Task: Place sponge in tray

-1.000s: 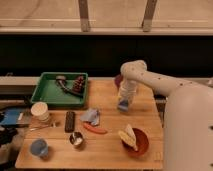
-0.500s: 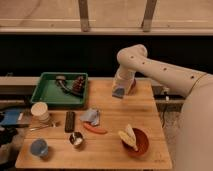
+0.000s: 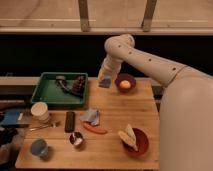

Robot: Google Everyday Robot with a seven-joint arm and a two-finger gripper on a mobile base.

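Note:
My gripper (image 3: 105, 76) hangs from the white arm that reaches in from the right. It is shut on a small blue-grey sponge (image 3: 105, 83) and holds it above the table, just off the right edge of the green tray (image 3: 50, 99). The tray sits at the back left of the wooden table and holds a few dark items (image 3: 76, 84). The sponge is outside the tray, between the tray's right rim and a dark bowl.
A dark bowl with an orange fruit (image 3: 125, 83) stands just right of the gripper. A red bowl with banana (image 3: 134, 140), a blue cloth (image 3: 91, 116), a red stick-shaped item (image 3: 95, 130), a black bar (image 3: 70, 121), a metal cup (image 3: 76, 139), a blue cup (image 3: 39, 148) and a white cup (image 3: 39, 111) lie nearer the front.
The gripper has moved left and toward the back with the sponge, closer to the tray. The dark bowl with the fruit has come into view behind it.

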